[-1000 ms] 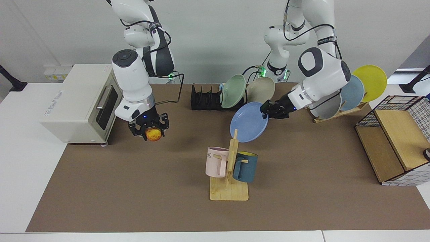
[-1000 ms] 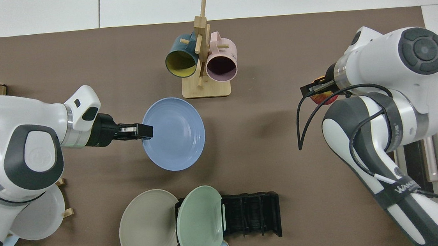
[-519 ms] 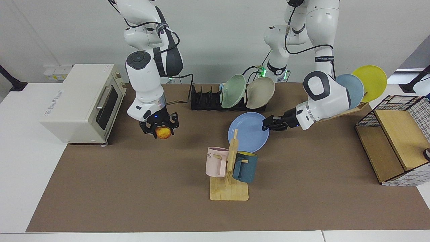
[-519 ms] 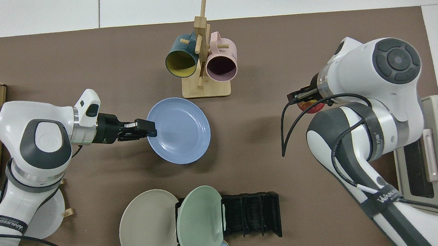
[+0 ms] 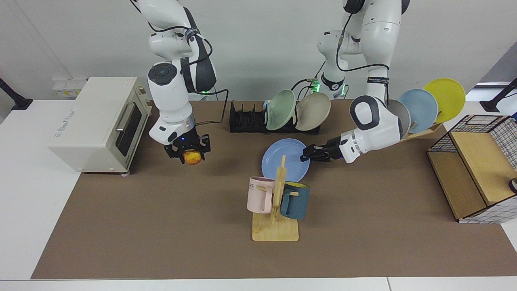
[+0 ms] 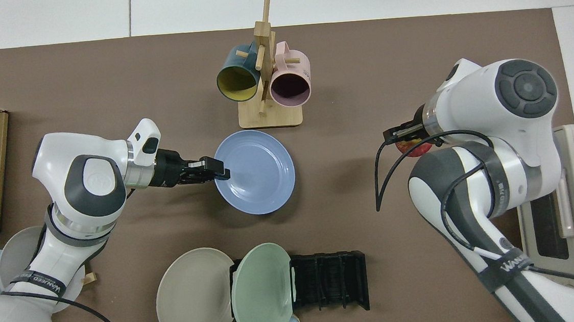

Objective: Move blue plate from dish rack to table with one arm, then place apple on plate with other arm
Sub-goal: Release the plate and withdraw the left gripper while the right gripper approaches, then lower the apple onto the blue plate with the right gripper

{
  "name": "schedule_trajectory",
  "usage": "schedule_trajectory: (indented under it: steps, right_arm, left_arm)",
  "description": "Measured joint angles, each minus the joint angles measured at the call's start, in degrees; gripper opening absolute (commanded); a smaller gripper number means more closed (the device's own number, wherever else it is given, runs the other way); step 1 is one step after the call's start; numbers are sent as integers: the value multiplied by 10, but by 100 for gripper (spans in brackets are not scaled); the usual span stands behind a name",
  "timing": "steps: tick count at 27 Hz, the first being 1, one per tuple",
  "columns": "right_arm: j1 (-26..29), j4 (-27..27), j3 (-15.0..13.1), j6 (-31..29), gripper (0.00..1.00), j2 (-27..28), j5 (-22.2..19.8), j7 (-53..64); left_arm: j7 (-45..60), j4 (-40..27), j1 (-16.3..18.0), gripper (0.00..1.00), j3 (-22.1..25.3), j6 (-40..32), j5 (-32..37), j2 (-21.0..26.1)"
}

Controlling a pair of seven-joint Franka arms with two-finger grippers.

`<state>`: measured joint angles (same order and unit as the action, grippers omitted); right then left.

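Observation:
The blue plate (image 5: 282, 161) (image 6: 257, 172) hangs low and nearly flat over the brown table (image 5: 161, 226) (image 6: 106, 78), just behind the mug stand. I cannot tell whether it touches the mat. My left gripper (image 5: 305, 156) (image 6: 220, 170), reaching in from the right of the facing view, is opening at the plate's rim. The black dish rack (image 5: 247, 121) (image 6: 329, 280) stands behind the plate. My right gripper (image 5: 188, 152) (image 6: 409, 140) hovers in front of the toaster oven, shut on the red-and-yellow apple (image 5: 193, 157) (image 6: 415, 147).
A green plate (image 5: 280, 108) and a beige plate (image 5: 313, 110) lean at the dish rack's end. The wooden mug stand (image 5: 276, 210) (image 6: 265, 86) holds two mugs. A toaster oven (image 5: 97, 121), a wooden plate rack (image 5: 420, 130) and a wire basket (image 5: 480, 121) line the sides.
The left gripper has lowered the blue plate from a tilt to nearly flat and carried it toward the mug stand. The right gripper with the apple has shifted slightly toward the table's middle.

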<state>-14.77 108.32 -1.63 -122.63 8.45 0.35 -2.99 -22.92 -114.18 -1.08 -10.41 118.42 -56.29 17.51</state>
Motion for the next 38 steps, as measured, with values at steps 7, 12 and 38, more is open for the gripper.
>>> schedule_trajectory:
  steps: [7,12,38]
  right_arm:
    - [-67,7,5,0,0,-2,0,-106]
    - [-93,12,6,0,0,-1,0,-140]
    - [-224,-44,7,-143,0,131,28,-280]
  left_arm:
    - [0,0,-2,52,-12,5,0,0]
    - [4,0,-2,56,-15,4,16,-2]
    - [191,236,7,66,-9,-264,466,-101]
